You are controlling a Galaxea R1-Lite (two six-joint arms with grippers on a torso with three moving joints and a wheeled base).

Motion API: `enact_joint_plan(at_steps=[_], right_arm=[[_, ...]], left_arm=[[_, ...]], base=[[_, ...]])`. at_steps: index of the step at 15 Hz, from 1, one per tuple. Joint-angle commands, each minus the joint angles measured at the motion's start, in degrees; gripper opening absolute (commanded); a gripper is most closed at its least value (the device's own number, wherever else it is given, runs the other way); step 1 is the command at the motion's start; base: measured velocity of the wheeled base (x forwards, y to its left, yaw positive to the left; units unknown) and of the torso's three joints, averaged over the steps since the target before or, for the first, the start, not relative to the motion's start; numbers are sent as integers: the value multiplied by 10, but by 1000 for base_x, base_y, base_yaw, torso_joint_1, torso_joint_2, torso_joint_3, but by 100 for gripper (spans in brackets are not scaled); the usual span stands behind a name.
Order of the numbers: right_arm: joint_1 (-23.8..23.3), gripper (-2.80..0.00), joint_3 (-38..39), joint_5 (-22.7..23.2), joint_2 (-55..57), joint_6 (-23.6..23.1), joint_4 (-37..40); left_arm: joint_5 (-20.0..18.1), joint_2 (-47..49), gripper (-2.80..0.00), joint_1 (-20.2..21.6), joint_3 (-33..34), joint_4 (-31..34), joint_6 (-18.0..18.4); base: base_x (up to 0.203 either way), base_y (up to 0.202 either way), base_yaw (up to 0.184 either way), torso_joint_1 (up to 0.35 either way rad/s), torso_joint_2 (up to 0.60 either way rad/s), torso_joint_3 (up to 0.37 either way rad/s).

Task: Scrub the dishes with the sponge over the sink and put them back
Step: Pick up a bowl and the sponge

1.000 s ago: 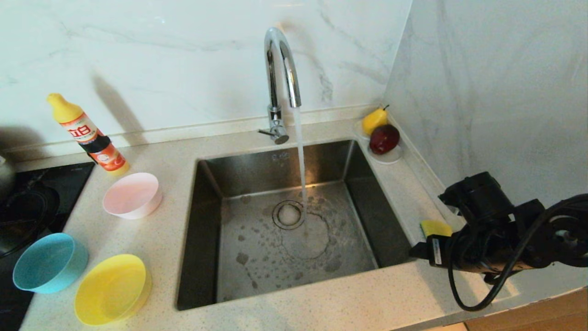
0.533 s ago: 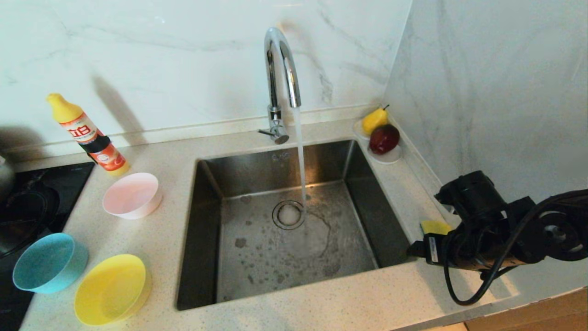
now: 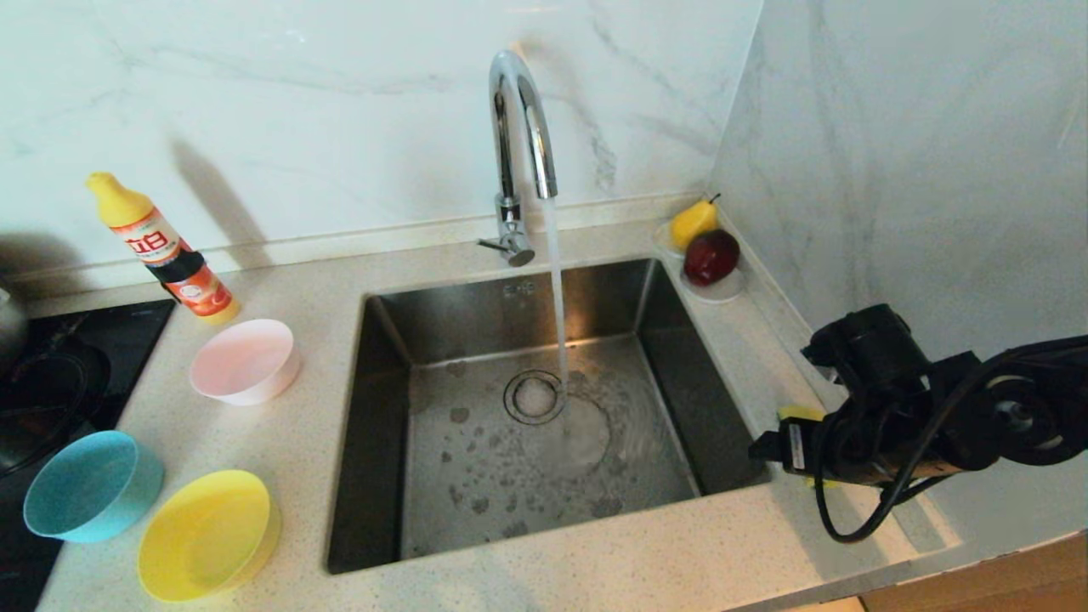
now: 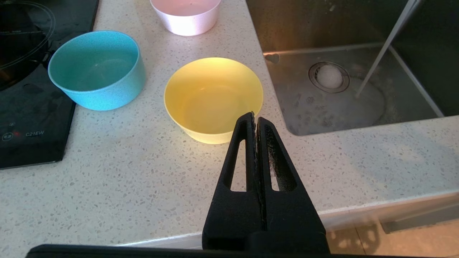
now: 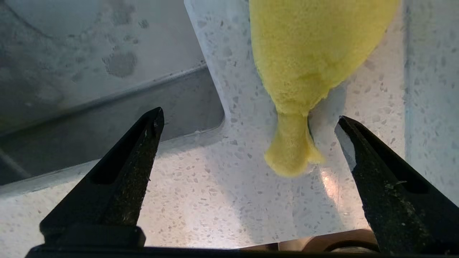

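The yellow sponge (image 5: pixel 312 53) lies on the counter right of the sink (image 3: pixel 476 484); only a sliver of the sponge (image 3: pixel 797 414) shows in the head view. My right gripper (image 5: pixel 249 115) is open and low over it, the sponge's narrow end lying between the fingers, apart from both. In the head view the right gripper (image 3: pixel 778 450) sits at the sink's right rim. The dishes stand left of the sink: pink bowl (image 3: pixel 245 361), blue bowl (image 3: pixel 92 484), yellow bowl (image 3: pixel 208 534). My left gripper (image 4: pixel 254 116) is shut and empty, parked near the yellow bowl (image 4: pixel 213 96).
Water runs from the chrome tap (image 3: pixel 518 127) into the sink. A detergent bottle (image 3: pixel 161 251) stands at the back left beside a black hob (image 3: pixel 51 382). A white saucer (image 3: pixel 718 293) with a pear and a red fruit sits in the back right corner, by the side wall.
My right gripper has edged farther over the sponge, so less of the sponge shows in the head view. Its jaws stay open. The bowls have not moved.
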Motion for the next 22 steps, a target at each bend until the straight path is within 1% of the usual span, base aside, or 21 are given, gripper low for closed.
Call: enact_joint_plan(at_steps=[1,10,22], right_arm=[[0,0,-3,0,7,1,-1],[-24,0,-25,0,27,-21,-3],[-23,0,-18,4,18,-22,4]], left_arm=[[0,1,-280,0,11,0,0],[0,1,-280,0,11,0,0],[0,1,-280,0,11,0,0]], base=[[0,0,0,0,0,0],[0,0,0,0,0,0],[0,0,0,0,0,0]])
